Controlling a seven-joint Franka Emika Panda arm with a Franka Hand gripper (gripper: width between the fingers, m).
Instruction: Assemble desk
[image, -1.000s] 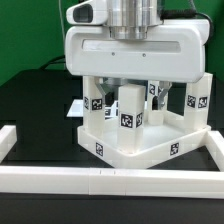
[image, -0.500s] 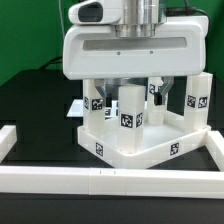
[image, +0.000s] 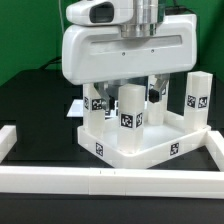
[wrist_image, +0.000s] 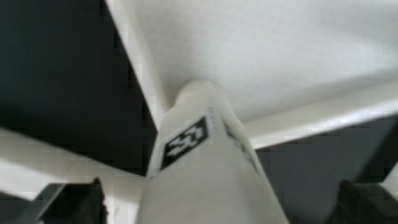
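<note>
Several legs upright on the inverted tabletop, the landmark for all that follows: one at its near corner, directly beneath the gripper; one near its corner toward the exterior view's left; one at its far corner toward the exterior view's right; a further one partly hidden behind the gripper body. Whether each is fully seated or only standing in place, impossible to tell from here. Tabletop itself resting on the black table, close behind the white border rail that runs along the front.

Jaws spread wide, clamped on nothing, straddling the near-corner leg with a dark fingertip visible either side of it in the wrist view, apart from the leg's faces.

By judgement, well advanced: legs mostly in place, perhaps a final tightening or check left, then withdrawal.
</note>
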